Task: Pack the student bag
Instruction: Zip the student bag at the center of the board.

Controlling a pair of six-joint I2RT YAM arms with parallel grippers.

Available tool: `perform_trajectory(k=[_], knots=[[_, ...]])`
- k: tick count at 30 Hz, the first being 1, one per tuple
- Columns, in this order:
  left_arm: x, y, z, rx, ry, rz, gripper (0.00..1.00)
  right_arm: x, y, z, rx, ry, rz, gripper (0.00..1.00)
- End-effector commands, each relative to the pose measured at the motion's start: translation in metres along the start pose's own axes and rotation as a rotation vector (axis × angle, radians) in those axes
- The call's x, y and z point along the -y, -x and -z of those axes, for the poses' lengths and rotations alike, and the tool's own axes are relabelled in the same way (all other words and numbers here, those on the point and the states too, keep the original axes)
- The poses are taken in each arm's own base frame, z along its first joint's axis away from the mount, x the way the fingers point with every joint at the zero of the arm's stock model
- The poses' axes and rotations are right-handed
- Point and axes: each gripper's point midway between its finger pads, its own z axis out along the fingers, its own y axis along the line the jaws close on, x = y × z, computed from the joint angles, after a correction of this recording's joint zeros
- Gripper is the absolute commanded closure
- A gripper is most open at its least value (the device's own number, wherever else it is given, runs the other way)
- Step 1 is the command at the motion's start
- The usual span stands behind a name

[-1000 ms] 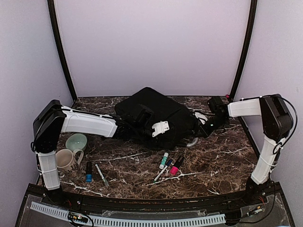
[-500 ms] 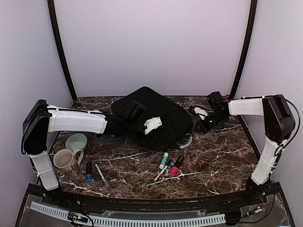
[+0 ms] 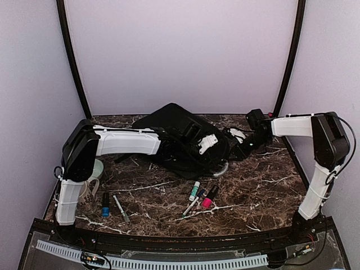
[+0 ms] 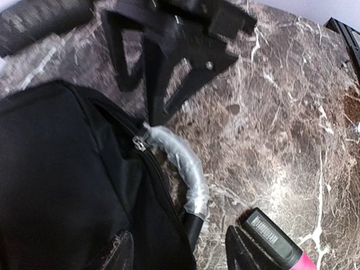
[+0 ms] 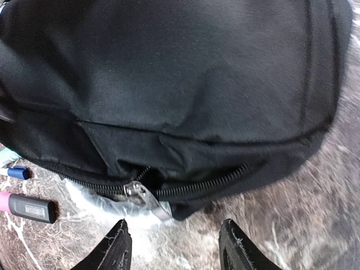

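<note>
Student bag: the black student bag (image 3: 169,119) lies flat mid-table, its long axis slanting from far left to near right.
Left gripper: your left gripper (image 4: 180,253) hovers over the bag's near-right end, fingers spread and gripping nothing.
Right gripper: your right gripper (image 5: 174,247) sits just beside that same end, jaws apart and empty.
Key relation: the zipper pull (image 5: 140,194) lies just ahead of your right fingers, and the zip line runs across them.
Nearer arm: both are close, but the right looks better squared to the zip.
Loose items: the markers (image 3: 199,194) lie near the bag's front edge.
</note>
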Motion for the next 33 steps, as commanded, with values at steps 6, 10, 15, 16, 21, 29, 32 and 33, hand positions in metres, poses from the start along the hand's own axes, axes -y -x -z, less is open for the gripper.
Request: perform_trajectory(k=[6,10,15,16,21,29,32,33], knots=[[-0.006,-0.004,-0.015,-0.043,0.012,0.076,0.41,0.002,0.002,-0.028,-0.030,0.128,-0.017,0.48],[-0.008,-0.010,-0.020,-0.045,0.023,0.070,0.47,0.004,0.005,-0.036,-0.034,0.161,-0.012,0.50],[-0.007,-0.010,-0.023,-0.032,0.015,0.081,0.60,-0.008,0.005,-0.040,-0.039,0.257,0.000,0.64],[-0.007,-0.011,-0.024,-0.030,0.015,0.086,0.62,-0.011,0.004,-0.040,-0.039,0.276,0.005,0.65],[-0.007,-0.015,-0.027,-0.024,0.020,0.090,0.69,-0.021,-0.004,-0.040,-0.060,0.320,0.027,0.66],[-0.007,-0.020,-0.028,-0.030,0.025,0.107,0.73,-0.025,-0.015,-0.031,-0.098,0.301,0.042,0.68],[-0.011,-0.022,-0.028,-0.040,0.046,0.141,0.51,-0.029,-0.018,-0.021,-0.093,0.287,0.062,0.68],[-0.012,-0.023,-0.029,-0.043,0.055,0.146,0.48,-0.030,-0.018,-0.019,-0.088,0.284,0.067,0.68]])
